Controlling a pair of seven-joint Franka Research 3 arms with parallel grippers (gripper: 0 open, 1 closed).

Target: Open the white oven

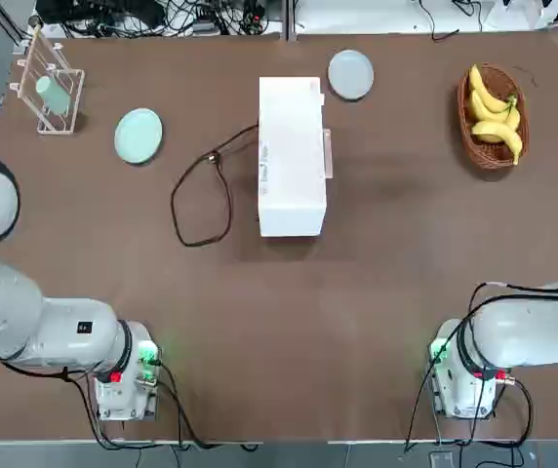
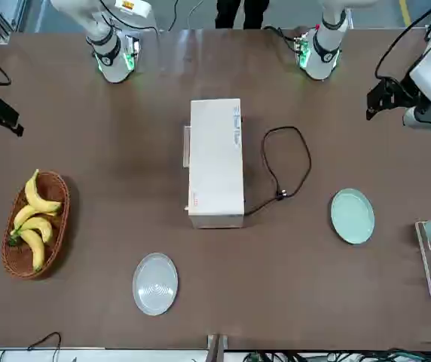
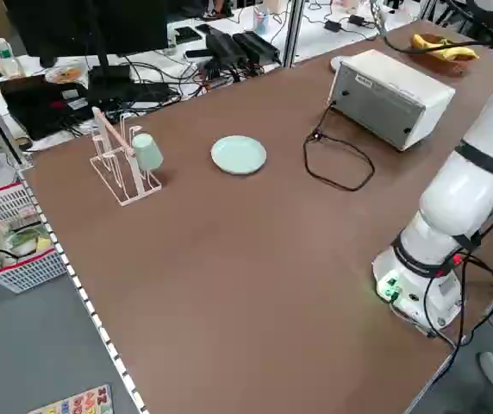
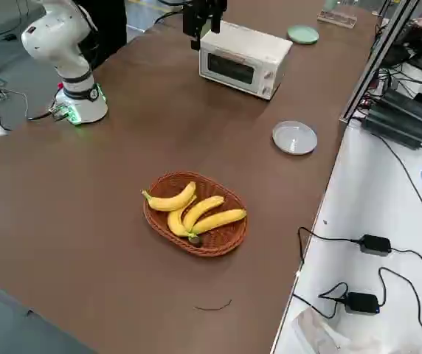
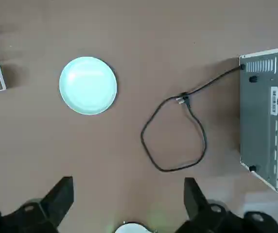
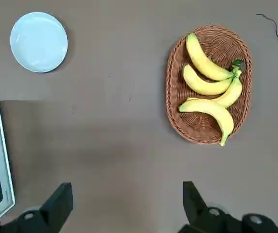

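The white oven (image 1: 292, 156) sits mid-table toward the far side, door shut and facing the robot's right; only the right side and right wrist views show its glass front. Its black cord (image 1: 201, 195) loops on the bare tabletop to its left. Left gripper (image 5: 128, 204) and right gripper (image 6: 127, 206) both hang high with jaws spread wide, empty, touching nothing. Wide open brown table (image 1: 289, 322) lies between oven and arm bases.

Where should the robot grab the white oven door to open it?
Probably at the handle jutting out from the door. The white oven has its glass door shut and facing the robot's right, so the right gripper, jaws open, looks best placed, coming in from that side.
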